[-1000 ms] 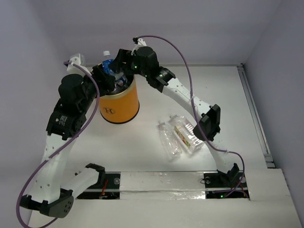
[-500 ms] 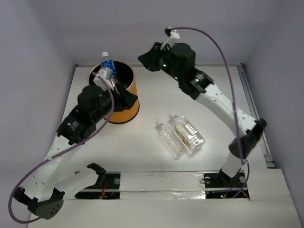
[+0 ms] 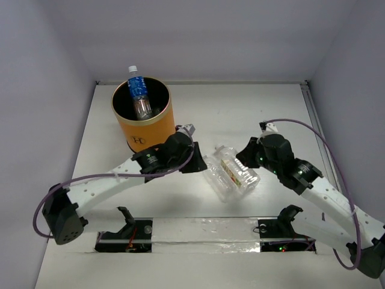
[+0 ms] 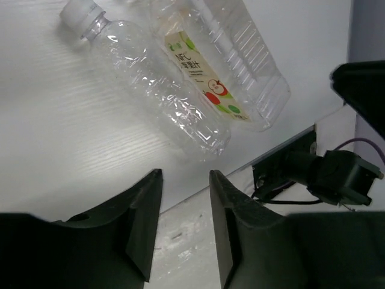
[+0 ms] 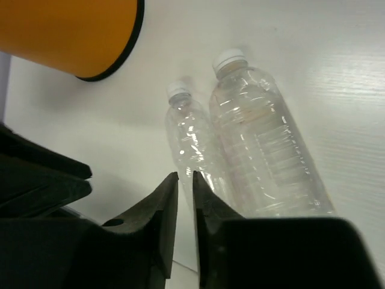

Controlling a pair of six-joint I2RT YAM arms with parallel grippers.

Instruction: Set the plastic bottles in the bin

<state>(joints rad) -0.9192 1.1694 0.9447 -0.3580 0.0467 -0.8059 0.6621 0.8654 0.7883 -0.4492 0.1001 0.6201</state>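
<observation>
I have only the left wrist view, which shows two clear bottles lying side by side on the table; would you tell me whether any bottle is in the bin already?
Observer: Yes. The top view shows a blue-labelled bottle leaning inside the orange bin, its top poking above the rim.
Operator: Thank you. And what is the other arm doing?
Observer: The right claw is shut and holds nothing, as its own wrist view shows.
Operator: My frame cuts off one bottle's neck; is it capped?
Observer: Yes. In the right wrist view the larger bottle has a white cap on it.
</observation>
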